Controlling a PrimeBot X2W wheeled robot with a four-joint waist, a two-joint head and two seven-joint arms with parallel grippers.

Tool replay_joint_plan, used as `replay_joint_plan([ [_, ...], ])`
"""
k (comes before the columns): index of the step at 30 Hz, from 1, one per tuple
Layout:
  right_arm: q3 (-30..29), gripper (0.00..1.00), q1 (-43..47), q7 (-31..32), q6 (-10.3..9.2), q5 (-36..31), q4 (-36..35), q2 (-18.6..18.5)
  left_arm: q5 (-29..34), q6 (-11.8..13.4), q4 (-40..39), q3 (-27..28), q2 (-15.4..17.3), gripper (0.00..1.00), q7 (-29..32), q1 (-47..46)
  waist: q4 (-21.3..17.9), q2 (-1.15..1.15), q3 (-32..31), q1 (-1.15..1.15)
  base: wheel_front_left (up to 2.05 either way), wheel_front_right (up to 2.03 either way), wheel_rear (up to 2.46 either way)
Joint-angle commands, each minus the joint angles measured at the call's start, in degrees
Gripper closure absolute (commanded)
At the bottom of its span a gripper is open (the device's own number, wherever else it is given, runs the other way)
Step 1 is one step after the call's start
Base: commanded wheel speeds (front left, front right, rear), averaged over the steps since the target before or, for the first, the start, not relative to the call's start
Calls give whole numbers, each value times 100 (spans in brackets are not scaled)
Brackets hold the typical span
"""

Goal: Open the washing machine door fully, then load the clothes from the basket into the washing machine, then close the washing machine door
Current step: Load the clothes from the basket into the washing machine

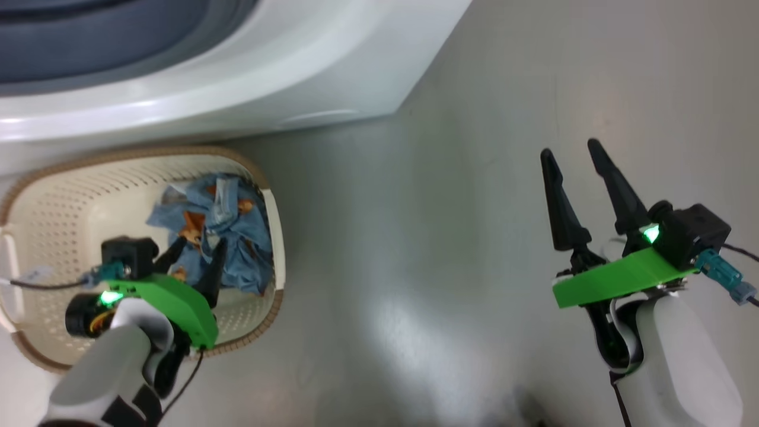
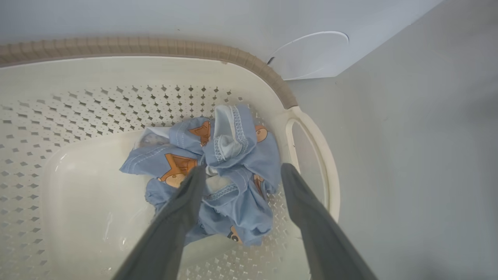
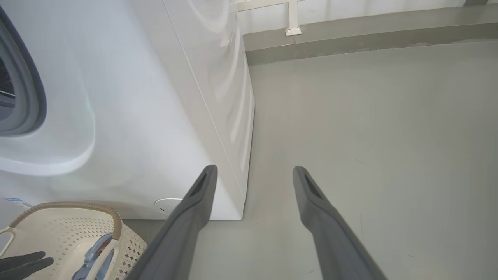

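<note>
The cream perforated basket (image 1: 274, 213) with a brown rim stands on the floor against the front of the white washing machine (image 1: 284, 77). Crumpled light blue clothes (image 1: 237, 237) with orange bears lie in its right half. My left gripper (image 1: 198, 246) is above the basket, open, its fingers over the clothes (image 2: 233, 136); neither finger (image 2: 186, 202) touches the cloth. My right gripper (image 1: 569, 151) hangs open and empty over bare floor, right of the machine. The grey door seal (image 3: 27, 97) shows at the machine's opening. The washing machine door is out of view.
Grey floor (image 1: 450, 249) spreads to the right of the basket and machine. A round service flap (image 2: 311, 54) sits at the machine's lower front corner. In the right wrist view a low ledge (image 3: 369, 35) runs along the wall behind the machine (image 3: 155, 97).
</note>
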Motion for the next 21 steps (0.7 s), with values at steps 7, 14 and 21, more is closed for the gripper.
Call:
replay_joint_plan([
  [7, 186, 0, -199, -69, 9, -128, -268, 80, -656, -9, 193, -572, 465, 0, -36, -587, -200, 0, 772, 0, 0, 0, 0],
  [14, 261, 0, -274, -69, 9, -177, -280, 97, -1079, -9, 283, -1128, 655, 0, -36, -936, -273, 0, 1011, 0, 0, 0, 0],
  [21, 336, 0, -322, -69, 9, -204, -311, 113, -1692, -9, 228, -1759, 812, 0, -34, -1251, -346, 0, 1215, 0, 0, 0, 0],
])
